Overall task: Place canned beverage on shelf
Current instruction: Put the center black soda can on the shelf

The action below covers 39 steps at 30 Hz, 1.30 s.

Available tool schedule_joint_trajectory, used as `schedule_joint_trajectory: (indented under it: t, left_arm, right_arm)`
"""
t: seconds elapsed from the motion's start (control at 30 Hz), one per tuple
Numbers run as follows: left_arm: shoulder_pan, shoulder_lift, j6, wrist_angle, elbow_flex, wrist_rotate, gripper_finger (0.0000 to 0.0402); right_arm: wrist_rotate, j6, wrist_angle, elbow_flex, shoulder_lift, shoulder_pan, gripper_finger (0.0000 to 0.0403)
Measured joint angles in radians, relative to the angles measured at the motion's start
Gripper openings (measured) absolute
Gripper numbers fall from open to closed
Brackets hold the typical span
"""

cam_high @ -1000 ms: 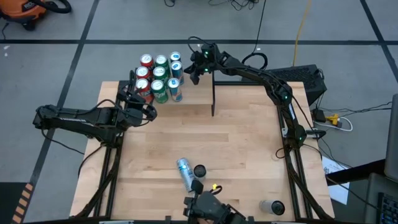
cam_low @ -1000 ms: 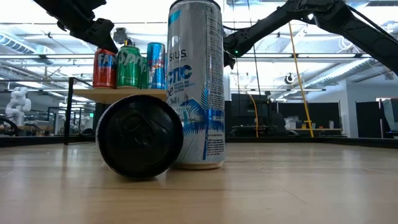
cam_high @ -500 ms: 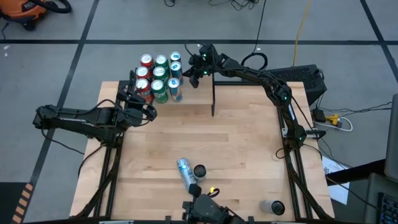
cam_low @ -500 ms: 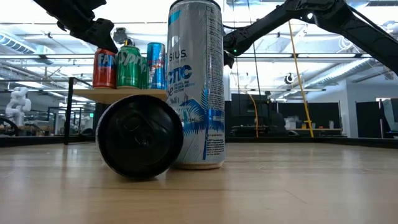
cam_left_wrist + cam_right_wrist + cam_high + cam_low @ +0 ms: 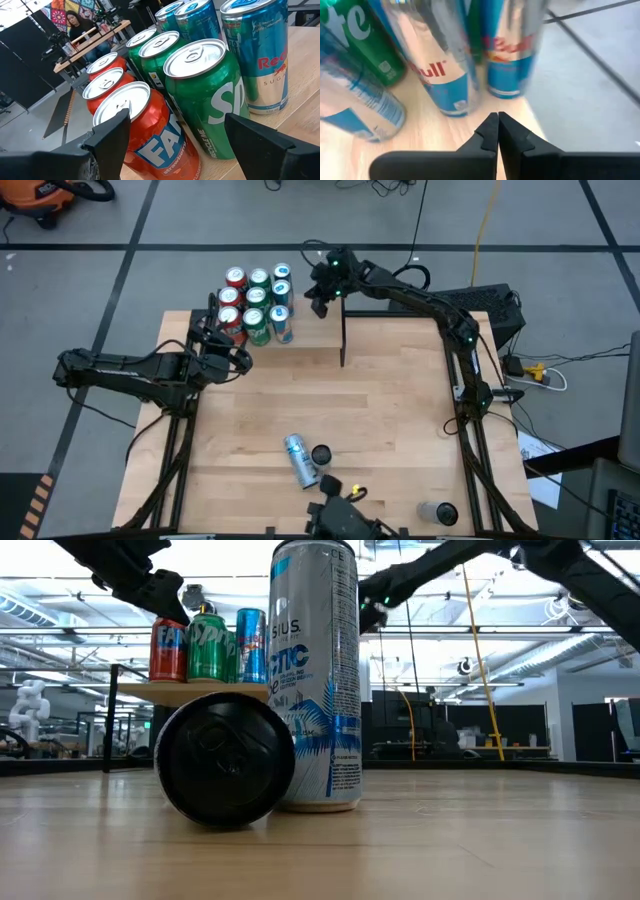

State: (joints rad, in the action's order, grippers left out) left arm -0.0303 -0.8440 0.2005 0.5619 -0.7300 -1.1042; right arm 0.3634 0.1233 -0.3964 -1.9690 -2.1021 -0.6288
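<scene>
Cans (image 5: 256, 304) stand upright in a tight three-by-three cluster on the left end of the shelf (image 5: 318, 330), their long axes vertical and their tops facing up — red ones on the left, green in the middle, blue and silver on the right. The shelf is a small light-wood board with a black upright (image 5: 343, 330) at its right end, and it sits at the far edge of the worktop (image 5: 380, 420). The right arm reaches in a long arc from the worktop's right side to the far edge, and the right claw (image 5: 322, 292) hangs just beside the blue cans, over the bare part of the board; its own wrist view shows its two dark fingers (image 5: 488, 134) pressed together with nothing between them. The left arm is held high and nearly level, stretched from the left edge, with the left claw (image 5: 222, 350) at the near side of the red and green cans; its fingers (image 5: 112, 135) are spread wide apart, framing a red can (image 5: 145, 135) and a green can (image 5: 212, 95). Down at the near edge of the worktop, well apart from the shelf, a tall silver-and-blue can (image 5: 315, 675) stands upright, touching a light blue and silver can (image 5: 225, 760) lying on its side — its round end faces the low camera.
</scene>
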Motion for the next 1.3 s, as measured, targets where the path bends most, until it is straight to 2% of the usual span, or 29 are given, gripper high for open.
schedule_joint_trajectory:
  t: [0.07, 0.17, 0.33, 0.5, 0.6, 0.7, 0.87, 1.07, 1.13, 1.23, 1.3]
  left_arm:
    - [0.0, 0.0, 0.0, -0.003, 0.0, 0.0, 0.0312]
    - [-0.001, 0.0, 0.001, -0.005, 0.0, 0.014, 0.0312]
    - [-0.029, -0.006, 0.019, 0.009, 0.003, 0.146, 0.0312]
    - [-0.111, -0.038, 0.053, -0.02, 0.026, 0.175, 0.0312]
    - [-0.17, -0.072, 0.107, -0.027, 0.062, 0.176, 0.0312]
    - [-0.232, -0.1, 0.175, -0.04, 0.094, 0.172, 0.0312]
    - [-0.337, -0.166, 0.281, -0.057, 0.12, 0.164, 0.0312]
    - [-0.423, -0.258, 0.256, -0.239, 0.133, 0.167, 0.0312]
    - [-0.437, -0.293, 0.21, -0.324, 0.134, 0.22, 0.0312]
    - [-0.45, -0.352, 0.111, -0.436, 0.134, 0.334, 0.0312]
    - [-0.456, -0.395, 0.052, -0.495, 0.134, 0.388, 0.0312]
  right_arm:
    - [-0.043, 0.022, -0.058, 0.0, 0.047, 0.001, 0.0]
    - [-0.048, 0.04, -0.165, 0.0, 0.121, 0.011, 0.0]
    - [-0.05, 0.103, -0.405, -0.001, 0.215, 0.062, 0.0004]
    - [-0.059, 0.102, -0.549, -0.001, 0.294, 0.156, 0.0027]
    - [-0.131, 0.07, -0.609, -0.001, 0.328, 0.24, 0.0041]
    - [-0.2, 0.021, -0.624, 0.041, 0.363, 0.324, 0.0054]
    - [-0.207, -0.082, -0.556, 0.213, 0.436, 0.453, 0.0081]
    - [-0.208, -0.188, -0.43, 0.395, 0.495, 0.573, 0.0153]
    - [-0.26, -0.292, -0.424, 0.416, 0.494, 0.598, 0.018]
    - [-0.418, -0.462, -0.478, 0.428, 0.494, 0.646, 0.0207]
    - [-0.57, -0.53, -0.516, 0.434, 0.495, 0.705, 0.0214]
